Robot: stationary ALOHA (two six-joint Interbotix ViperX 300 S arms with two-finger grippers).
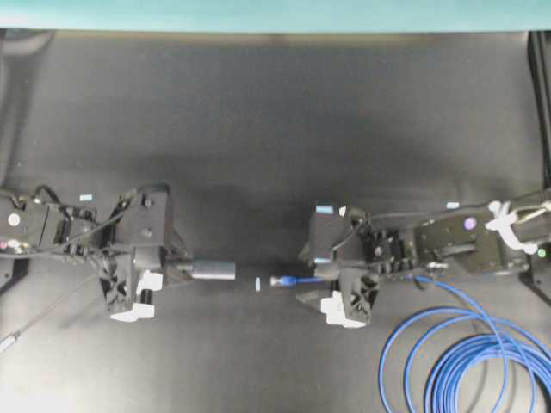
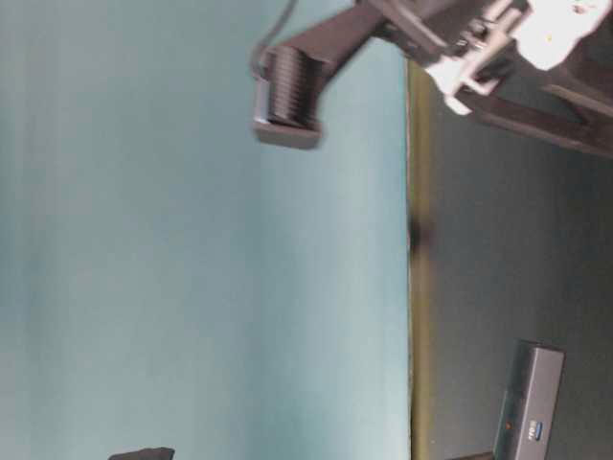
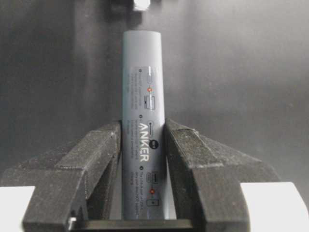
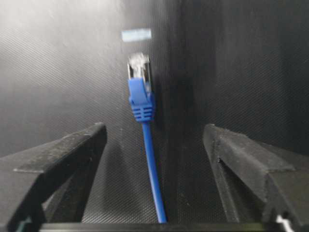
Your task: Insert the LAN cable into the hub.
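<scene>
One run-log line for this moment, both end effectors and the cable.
left end effector: shut on slim grey hub | right end effector: open, straddling bright-blue LAN cable | plug: not inserted

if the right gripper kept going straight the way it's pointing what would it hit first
Probably the LAN cable: its plug end lies on the mat straight ahead, between the open right gripper fingers. Beyond it sit a small light tape mark and the hub.

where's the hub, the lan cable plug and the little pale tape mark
hub (image 3: 143, 96): left wrist view, its grey printed face.
LAN cable plug (image 4: 138, 67): right wrist view, its clear tip.
tape mark (image 1: 257, 283): overhead view, its middle, between hub and plug.
</scene>
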